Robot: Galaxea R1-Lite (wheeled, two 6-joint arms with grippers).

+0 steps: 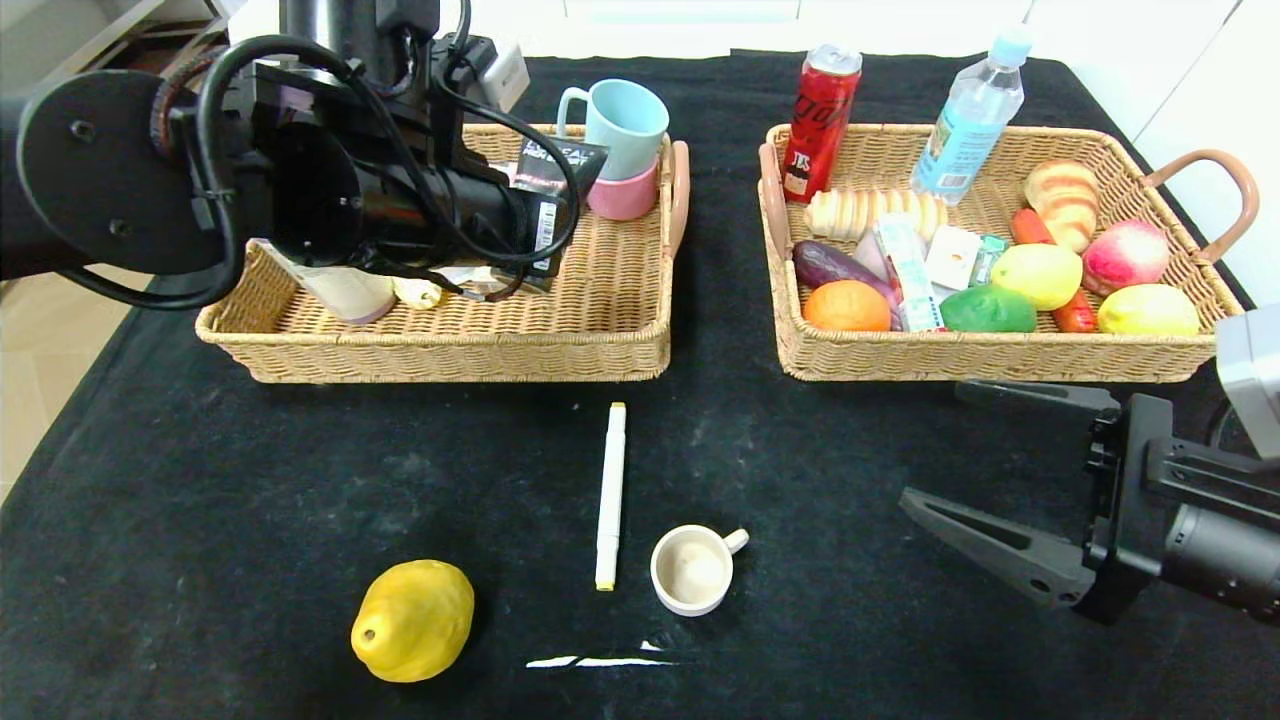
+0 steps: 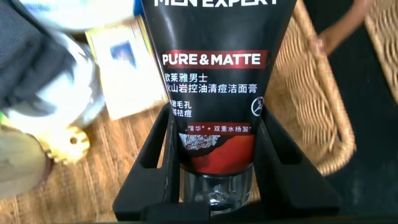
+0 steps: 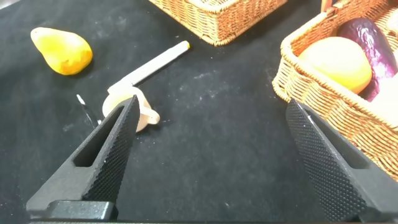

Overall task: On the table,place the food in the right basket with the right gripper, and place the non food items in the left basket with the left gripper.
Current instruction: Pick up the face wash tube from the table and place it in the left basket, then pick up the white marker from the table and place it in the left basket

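The left end effector point(image 2: 214, 180) pinches the black and red cosmetic tube point(image 2: 214, 81) near its clear cap end, one finger on each side edge, and hangs over the left basket point(image 1: 600, 330) at about ten o'clock on the counter point(image 1: 200, 500). The tube looks light and soft-walled, so it would likely dent under a hard squeeze; the stiffer shoulder by the cap seems the surer place to hold. A blue mug point(image 1: 625, 125) stacked in a pink one point(image 1: 625, 195) stands at the basket's far edge.

The right end effector point(image 1: 960, 450) waits at four o'clock, fingers spread wide, holding nothing, just in front of the right basket point(image 1: 1000, 360) loaded with fruit, bread and drinks.

On the bare cloth remain the bumpy yellow fruit point(image 1: 412, 620) at seven o'clock, the white marker pen point(image 1: 610, 495) near the centre, and the small cream cup point(image 1: 692, 570) just beside the pen's near end. The fruit looks rounded and firm, best taken across its middle. The pen is thin and may roll; mid-barrel suits it. The cup looks hard and breakable; its rim offers a grip.
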